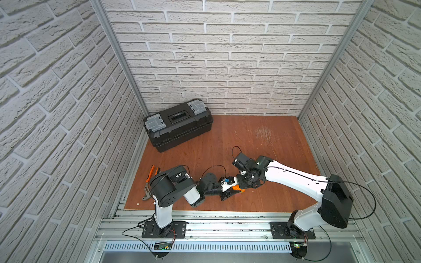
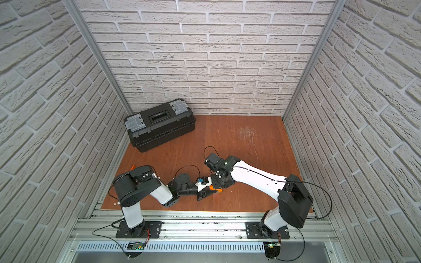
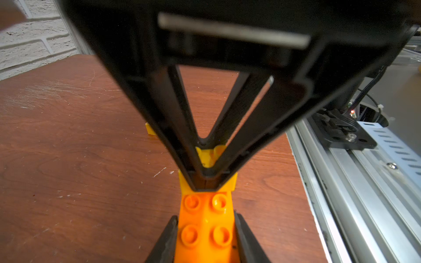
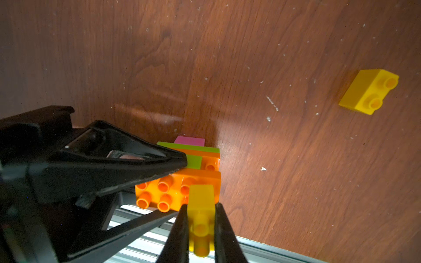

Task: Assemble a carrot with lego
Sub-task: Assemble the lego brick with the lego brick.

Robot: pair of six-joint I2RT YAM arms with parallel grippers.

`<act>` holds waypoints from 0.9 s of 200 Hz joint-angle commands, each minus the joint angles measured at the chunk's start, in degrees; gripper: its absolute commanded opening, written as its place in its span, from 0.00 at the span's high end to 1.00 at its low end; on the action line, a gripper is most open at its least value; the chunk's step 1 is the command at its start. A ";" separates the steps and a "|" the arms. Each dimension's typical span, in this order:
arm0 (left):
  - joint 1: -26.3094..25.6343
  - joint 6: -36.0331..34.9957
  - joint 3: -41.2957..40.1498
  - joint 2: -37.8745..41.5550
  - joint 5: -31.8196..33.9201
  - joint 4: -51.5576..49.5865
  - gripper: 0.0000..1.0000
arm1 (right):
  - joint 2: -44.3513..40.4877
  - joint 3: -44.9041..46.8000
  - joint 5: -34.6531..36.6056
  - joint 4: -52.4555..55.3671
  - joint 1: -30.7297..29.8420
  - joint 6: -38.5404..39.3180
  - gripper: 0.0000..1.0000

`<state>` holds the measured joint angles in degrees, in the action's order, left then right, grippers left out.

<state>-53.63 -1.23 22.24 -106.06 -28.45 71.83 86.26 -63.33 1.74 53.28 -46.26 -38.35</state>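
- The left tool [image 3: 206, 236] is closed narrowly on the carrot [image 4: 198, 177], one finger on each long side of its orange brick, near the middle of the front edge of the surface [image 1: 250, 141].
- The carrot is a stack with orange and lime-green layers and a pink end. Its studded orange face is turned toward the right tool [image 4: 201, 211]. I cannot tell whether the stack rests on the surface.
- The right tool is closed tightly on a small yellow brick [image 4: 201, 198] and holds it against one end of that studded face.
- A second yellow brick [image 4: 366, 91] lies loose on the surface, apart from the carrot.
- Orange-handled pliers [image 1: 149, 180] lie by the left edge.
- A black toolbox [image 1: 177, 125] with grey latches sits closed in the far left corner.
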 commanded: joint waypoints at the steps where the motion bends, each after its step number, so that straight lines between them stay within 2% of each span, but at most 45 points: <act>1: -0.87 1.41 -1.08 -1.97 -0.33 -4.25 1.00 | -1.53 1.57 1.17 1.53 0.53 0.66 0.98; 180: -1.09 2.16 -1.05 -3.80 -0.47 -3.22 1.00 | 1.79 5.12 -1.29 -3.83 0.63 -0.60 0.98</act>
<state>-53.82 -0.47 22.22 -107.28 -28.40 73.93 85.32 -61.67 1.43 52.31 -45.74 -38.17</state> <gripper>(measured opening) 0.371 0.180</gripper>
